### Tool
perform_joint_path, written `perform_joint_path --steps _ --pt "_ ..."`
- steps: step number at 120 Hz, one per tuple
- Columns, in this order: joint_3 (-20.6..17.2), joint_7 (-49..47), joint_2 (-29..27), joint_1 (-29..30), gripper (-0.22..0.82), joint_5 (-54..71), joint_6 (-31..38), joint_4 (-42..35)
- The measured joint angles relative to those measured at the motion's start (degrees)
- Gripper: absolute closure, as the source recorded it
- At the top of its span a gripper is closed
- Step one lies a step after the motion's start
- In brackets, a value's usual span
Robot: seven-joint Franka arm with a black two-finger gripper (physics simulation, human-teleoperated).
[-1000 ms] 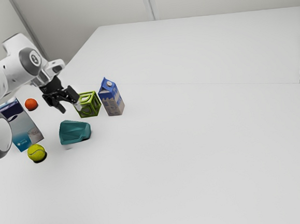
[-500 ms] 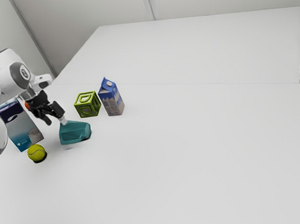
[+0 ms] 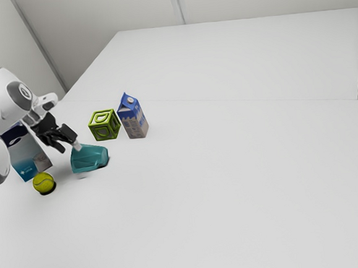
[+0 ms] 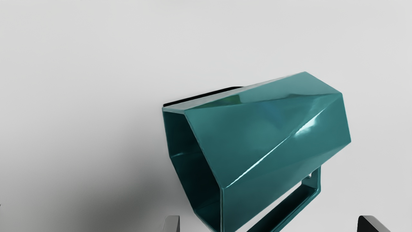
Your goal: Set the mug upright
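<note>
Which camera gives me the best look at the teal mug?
The wrist view: the mug is close up there, with its open mouth and part of its handle in sight. The exterior view shows it smaller, lying on its side on the table near the tennis ball.

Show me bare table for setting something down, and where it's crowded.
The white table is bare from the blue-and-grey milk carton to the exterior view's right, and below the teal faceted mug and yellow tennis ball in that view. It's crowded toward the exterior view's left, where mug, ball, blue-and-white box and black two-finger gripper cluster.
</note>
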Motion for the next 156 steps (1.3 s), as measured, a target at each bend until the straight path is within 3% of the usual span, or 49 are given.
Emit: perform_joint_path --steps 133,156 --pt "-0.09 9.93 5.13 2.99 0.0 -21.28 -1.58 -1.39" --pt "-0.09 11.28 5.21 3.05 0.13 -21.94 -1.76 -1.39"
